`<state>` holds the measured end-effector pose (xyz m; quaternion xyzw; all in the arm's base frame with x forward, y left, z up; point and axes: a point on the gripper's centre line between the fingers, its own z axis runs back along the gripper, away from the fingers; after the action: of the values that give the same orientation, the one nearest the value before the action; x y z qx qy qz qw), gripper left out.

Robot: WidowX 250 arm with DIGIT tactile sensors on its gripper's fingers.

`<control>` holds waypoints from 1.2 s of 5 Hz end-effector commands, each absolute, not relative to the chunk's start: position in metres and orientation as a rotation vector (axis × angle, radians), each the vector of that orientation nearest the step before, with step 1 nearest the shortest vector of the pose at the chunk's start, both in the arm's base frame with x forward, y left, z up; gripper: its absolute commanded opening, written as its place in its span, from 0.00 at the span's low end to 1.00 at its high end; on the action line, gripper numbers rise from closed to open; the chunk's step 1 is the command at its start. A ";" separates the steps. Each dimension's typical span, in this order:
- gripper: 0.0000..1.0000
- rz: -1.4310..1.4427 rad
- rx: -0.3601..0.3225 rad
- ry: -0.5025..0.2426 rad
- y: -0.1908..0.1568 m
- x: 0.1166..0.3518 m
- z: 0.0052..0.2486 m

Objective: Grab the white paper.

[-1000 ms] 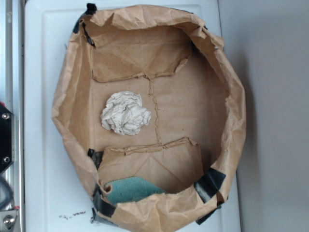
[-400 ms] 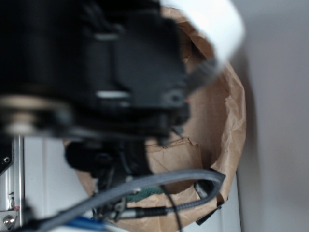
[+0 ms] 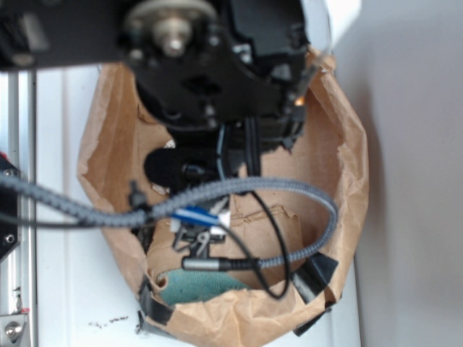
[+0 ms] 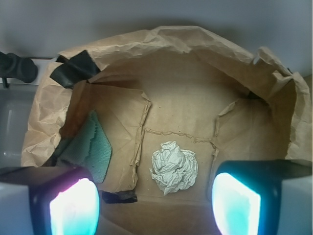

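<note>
We see the white paper (image 4: pixel 174 167), a crumpled ball, lying on the floor of the brown paper bag (image 4: pixel 186 98), close to a creased seam in the cardboard-coloured bottom. In the wrist view the gripper (image 4: pixel 156 203) hangs above the bag with its two fingers (image 4: pixel 73 208) wide apart at the lower corners of the frame, nothing between them; the ball sits in the gap between them but lower down, not touched. Fingertips look glowing teal and pink, blurred. A teal-green cloth (image 4: pixel 93 147) is tucked against the bag's wall on top of a folded flap, well apart from the ball. Black tape (image 4: pixel 73 71) patches the bag's rim in a few spots. In the exterior view the robot arm (image 3: pixel 217 79) covers most of the bag (image 3: pixel 347 173), so the ball is hidden there; we only make out the cloth (image 3: pixel 199 285) at the bag's lower edge and a grey braided cable (image 3: pixel 304 199) looping across. The bag sits on a white surface (image 3: pixel 65 289).
</note>
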<state>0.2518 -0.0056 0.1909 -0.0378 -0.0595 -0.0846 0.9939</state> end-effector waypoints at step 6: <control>0.00 -0.163 0.086 -0.029 0.008 0.239 -0.002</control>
<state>0.2459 0.0122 0.0074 0.0445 -0.0288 -0.0833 0.9951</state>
